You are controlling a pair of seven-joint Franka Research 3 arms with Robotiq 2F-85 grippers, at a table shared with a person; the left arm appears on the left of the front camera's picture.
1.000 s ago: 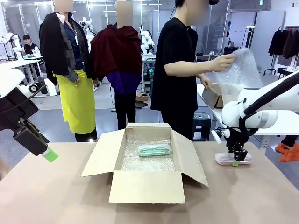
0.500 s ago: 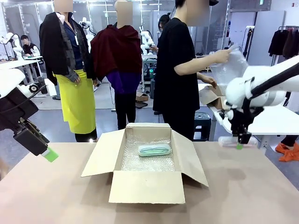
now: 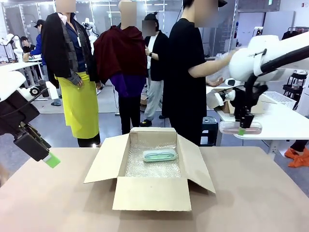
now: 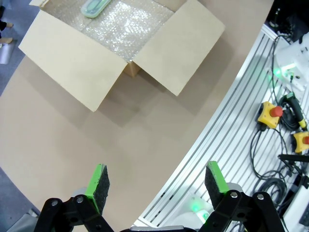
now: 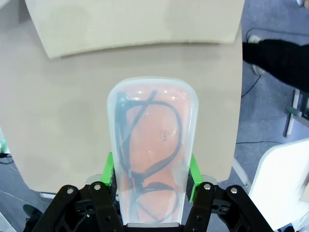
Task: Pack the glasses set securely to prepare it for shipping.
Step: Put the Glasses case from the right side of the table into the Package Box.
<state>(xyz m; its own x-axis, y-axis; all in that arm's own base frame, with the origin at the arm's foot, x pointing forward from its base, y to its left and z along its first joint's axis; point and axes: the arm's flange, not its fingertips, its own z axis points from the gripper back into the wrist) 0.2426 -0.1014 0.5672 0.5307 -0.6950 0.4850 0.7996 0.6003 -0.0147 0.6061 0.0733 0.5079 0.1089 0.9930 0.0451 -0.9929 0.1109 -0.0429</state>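
The mint green glasses pack (image 3: 159,155) lies on bubble wrap inside the open cardboard box (image 3: 149,193) at the table's middle; the left wrist view catches its end (image 4: 94,7) at the top edge. High above the table's right side, my right gripper (image 3: 243,126) is shut on the pale pink glasses pack (image 3: 240,128). In the right wrist view that clear-wrapped pink pack (image 5: 153,145) sits between the green pads, black glasses visible inside. My left gripper (image 4: 157,181) stands open over the table's near left edge, nothing between its fingers; a green pad (image 3: 52,160) shows at front left.
A person in black stands behind the box, arm stretched right toward a side table (image 3: 285,126) with a small box. Other people stand farther back. The box flaps (image 3: 104,162) spread outward. Cables and emergency-stop buttons (image 4: 270,113) lie beyond the table's edge.
My right gripper has lifted the pink pack off the table's right side to well above it. The person's bubble-wrap sheet is now hidden behind my right arm. The left arm stayed still.
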